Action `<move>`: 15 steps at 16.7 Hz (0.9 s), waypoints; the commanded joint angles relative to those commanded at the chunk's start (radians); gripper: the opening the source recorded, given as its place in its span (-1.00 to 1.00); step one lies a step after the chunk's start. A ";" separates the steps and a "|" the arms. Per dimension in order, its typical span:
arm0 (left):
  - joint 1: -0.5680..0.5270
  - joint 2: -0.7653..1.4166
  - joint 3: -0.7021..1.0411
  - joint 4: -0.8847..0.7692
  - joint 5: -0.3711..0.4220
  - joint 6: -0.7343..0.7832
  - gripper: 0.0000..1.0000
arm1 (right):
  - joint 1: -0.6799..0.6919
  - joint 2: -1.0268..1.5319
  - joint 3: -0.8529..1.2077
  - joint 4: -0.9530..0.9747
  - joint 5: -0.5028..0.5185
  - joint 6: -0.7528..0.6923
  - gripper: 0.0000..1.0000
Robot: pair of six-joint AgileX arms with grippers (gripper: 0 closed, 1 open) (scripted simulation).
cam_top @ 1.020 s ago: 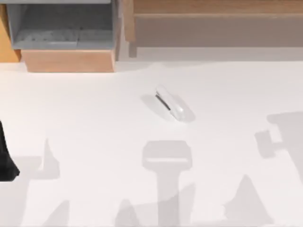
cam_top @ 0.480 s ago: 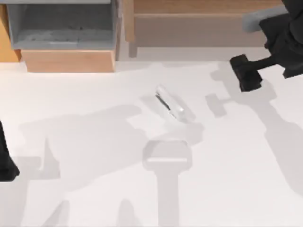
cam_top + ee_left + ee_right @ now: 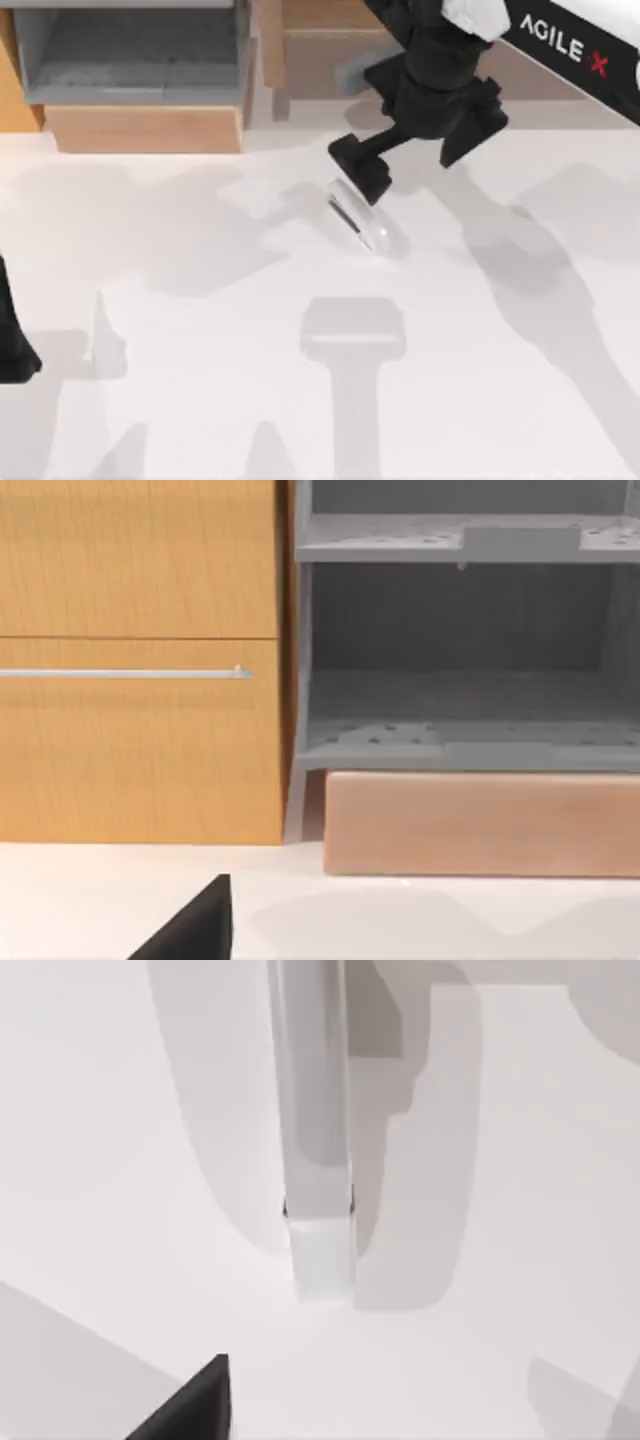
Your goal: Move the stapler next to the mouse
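The stapler (image 3: 360,220) is seen flat on the table (image 3: 200,300) near centre, long axis approx 11-to-5 o'clock, w/ the right gripper (image 3: 362,172) just above its 11 end—jaw state cannot be told—and is judged light, stiff, smooth-sided, best pinched across mid-body.

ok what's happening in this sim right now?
The right arm has swung in from the table's right, and its gripper now hovers just over the far end of the white stapler, which lies flat on the white table, not yet picked up. The right wrist view looks straight down on the stapler. The left arm is parked at the table's left edge, its camera facing the wooden cabinet and grey shelf.
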 joint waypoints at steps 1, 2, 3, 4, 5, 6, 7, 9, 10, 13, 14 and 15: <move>0.000 0.000 0.000 0.000 0.000 0.000 1.00 | 0.017 0.052 0.067 -0.016 0.002 -0.001 1.00; 0.000 0.000 0.000 0.000 0.000 0.000 1.00 | 0.031 0.094 0.120 -0.027 0.004 -0.003 1.00; 0.000 0.000 0.000 0.000 0.000 0.000 1.00 | 0.043 0.128 0.164 -0.036 0.006 -0.004 1.00; 0.000 0.000 0.000 0.000 0.000 0.000 1.00 | 0.053 0.155 0.198 -0.042 0.008 -0.004 1.00; 0.000 0.000 0.000 0.000 0.000 0.000 1.00 | 0.059 0.174 0.222 -0.046 0.009 -0.005 1.00; 0.000 0.000 0.000 0.000 0.000 0.000 1.00 | 0.063 0.183 0.235 -0.047 0.010 -0.005 1.00; 0.000 0.000 0.000 0.000 0.000 0.000 1.00 | 0.063 0.184 0.236 -0.048 0.010 -0.005 1.00; 0.000 0.000 0.000 0.000 0.000 0.000 1.00 | 0.063 0.184 0.236 -0.048 0.010 -0.005 1.00; 0.000 0.000 0.000 0.000 0.000 0.000 1.00 | 0.063 0.184 0.236 -0.048 0.010 -0.005 1.00; 0.000 0.000 0.000 0.000 0.000 0.000 1.00 | 0.060 0.185 0.220 -0.031 0.010 -0.006 1.00; 0.000 0.000 0.000 0.000 0.000 0.000 1.00 | 0.061 0.187 0.202 -0.011 0.010 -0.007 1.00; 0.000 0.000 0.000 0.000 0.000 0.000 1.00 | 0.062 0.190 0.181 0.013 0.010 -0.006 1.00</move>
